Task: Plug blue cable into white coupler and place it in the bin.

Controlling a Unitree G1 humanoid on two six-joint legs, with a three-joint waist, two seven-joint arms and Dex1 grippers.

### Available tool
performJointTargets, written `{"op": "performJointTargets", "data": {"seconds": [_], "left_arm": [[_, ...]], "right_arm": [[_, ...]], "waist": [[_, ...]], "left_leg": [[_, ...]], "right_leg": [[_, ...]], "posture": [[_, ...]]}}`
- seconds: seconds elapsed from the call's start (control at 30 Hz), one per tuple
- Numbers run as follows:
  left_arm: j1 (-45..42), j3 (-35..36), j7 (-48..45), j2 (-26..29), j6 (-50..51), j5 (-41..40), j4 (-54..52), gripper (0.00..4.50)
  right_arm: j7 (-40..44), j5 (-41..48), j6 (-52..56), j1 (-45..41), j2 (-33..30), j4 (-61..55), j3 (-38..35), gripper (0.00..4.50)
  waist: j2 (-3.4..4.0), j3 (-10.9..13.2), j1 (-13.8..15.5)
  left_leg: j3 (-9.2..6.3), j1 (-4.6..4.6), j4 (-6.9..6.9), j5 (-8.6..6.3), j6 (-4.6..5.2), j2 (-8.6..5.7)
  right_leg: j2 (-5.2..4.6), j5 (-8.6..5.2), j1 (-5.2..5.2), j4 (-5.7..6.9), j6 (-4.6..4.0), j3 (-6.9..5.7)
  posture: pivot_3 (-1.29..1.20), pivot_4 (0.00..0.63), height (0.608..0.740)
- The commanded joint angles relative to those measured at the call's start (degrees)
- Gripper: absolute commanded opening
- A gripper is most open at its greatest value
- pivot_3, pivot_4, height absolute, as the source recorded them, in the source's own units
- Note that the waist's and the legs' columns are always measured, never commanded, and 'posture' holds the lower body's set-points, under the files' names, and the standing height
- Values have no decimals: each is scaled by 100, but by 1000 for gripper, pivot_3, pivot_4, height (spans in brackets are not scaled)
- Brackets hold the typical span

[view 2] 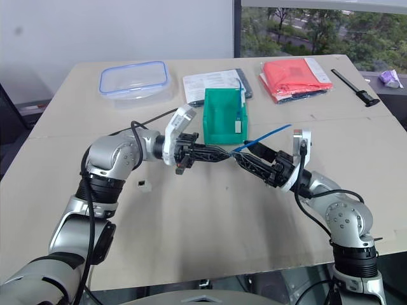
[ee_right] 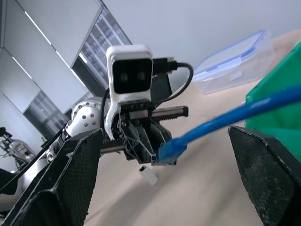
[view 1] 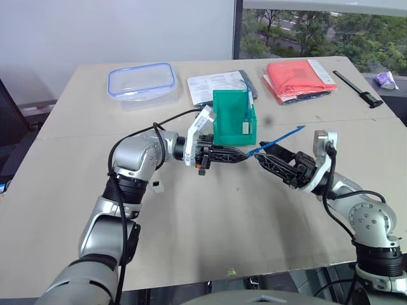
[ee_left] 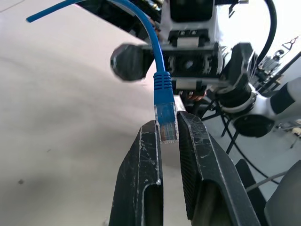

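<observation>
My left gripper (view 1: 247,154) is shut on the clear plug at one end of the blue cable (view 1: 280,138), held above the table in front of the green bin (view 1: 230,121). In the left wrist view the plug (ee_left: 167,123) sits pinched between the two black fingers. My right gripper (view 1: 262,160) is open and points at the left one, tip to tip. The cable (ee_right: 225,120) runs between its spread fingers (ee_right: 77,160) without being gripped. The cable's free end sticks up to the right. The white coupler (view 1: 156,185) lies on the table below my left forearm.
A clear blue-rimmed container (view 1: 141,81) stands at the back left. Papers (view 1: 213,86), a red folded item (view 1: 299,79) and a black tool (view 1: 358,89) lie along the back. A blue strand with a white piece (view 1: 247,117) leans inside the bin.
</observation>
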Motion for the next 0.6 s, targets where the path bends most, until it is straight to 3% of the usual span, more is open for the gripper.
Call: {"op": "performJointTargets", "data": {"seconds": [0.03, 0.1, 0.2, 0.33, 0.43, 0.6], "left_arm": [[-125, 117, 2, -11, 13, -179, -173, 34], [-90, 101, 27, -13, 13, -181, -198, 34], [-67, 103, 60, -18, 36, -192, -208, 0], [-67, 111, 59, -8, 60, -203, -205, 0], [-85, 101, 68, 9, 94, -228, -188, 0], [-56, 105, 134, 21, 139, -275, -238, 0]], "right_arm": [[-30, 115, 40, -160, 9, -38, 18, 4204], [-48, 203, 101, -194, 19, -4, 7, 4204], [35, 259, 228, -212, -62, 0, 43, 3409], [76, 370, 382, -267, -88, -24, 106, 1334], [114, 366, 475, -318, -127, -20, 178, 182], [71, 338, 495, -378, -74, 4, 236, 85]], "waist": [[0, 0, -1], [0, 0, -2], [0, 0, -2], [0, 0, -1], [0, 0, -2], [0, 0, -2]], "left_leg": [[0, 0, 0, 0, 0, 0], [-2, 1, 0, 0, 0, 0], [-3, 2, -1, 0, 0, 1], [-4, 0, -1, 0, 0, 1], [-1, 0, -1, 0, 0, 1], [-4, 0, -1, 0, 0, 1]], "right_leg": [[0, 0, 0, 1, 0, 0], [1, 0, 0, 3, -1, 0], [2, 0, 0, 4, -1, 1], [1, 0, 0, 2, -1, 1], [0, 0, 0, 2, -1, 0], [0, 0, 0, 3, -1, 1]], "posture": [[0, 150, 736], [0, 150, 736], [0, 150, 736], [0, 150, 736], [0, 150, 736], [0, 150, 736]]}}
